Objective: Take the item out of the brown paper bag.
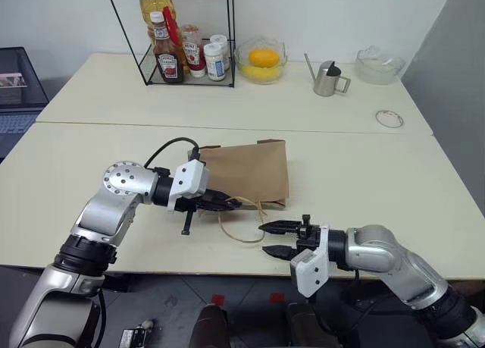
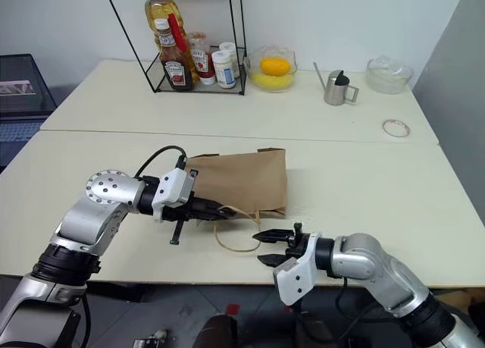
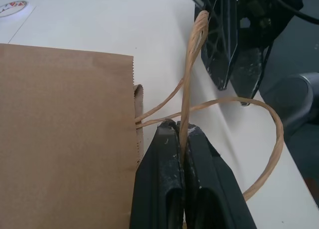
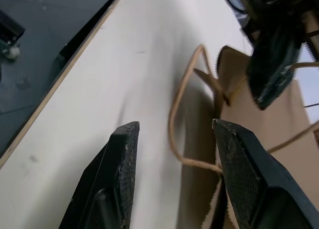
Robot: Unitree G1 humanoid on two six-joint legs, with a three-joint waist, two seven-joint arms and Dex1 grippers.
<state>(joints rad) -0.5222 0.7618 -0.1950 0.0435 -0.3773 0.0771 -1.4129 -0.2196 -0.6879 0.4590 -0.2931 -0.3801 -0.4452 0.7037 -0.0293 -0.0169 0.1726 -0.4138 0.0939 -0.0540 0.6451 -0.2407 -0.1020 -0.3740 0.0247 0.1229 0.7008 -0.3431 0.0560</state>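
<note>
A staged kitchen-style test room, seemingly a lab: two plain cream tables (image 1: 356,174) pushed together against a white wall. At upper frame stand a wire rack (image 1: 186,37) of sauce bottles, a glass fruit bowl (image 1: 261,60) and a small metal pitcher (image 1: 328,79).

— From my seat I count one flat brown kraft paper bag (image 1: 248,170) with two thin looped paper-cord handles (image 1: 241,225). You?

— Same. At the back I make it one black wire rack (image 1: 173,37), two clear glass bowls (image 1: 261,60), and one small steel watering can (image 1: 328,79).
</note>
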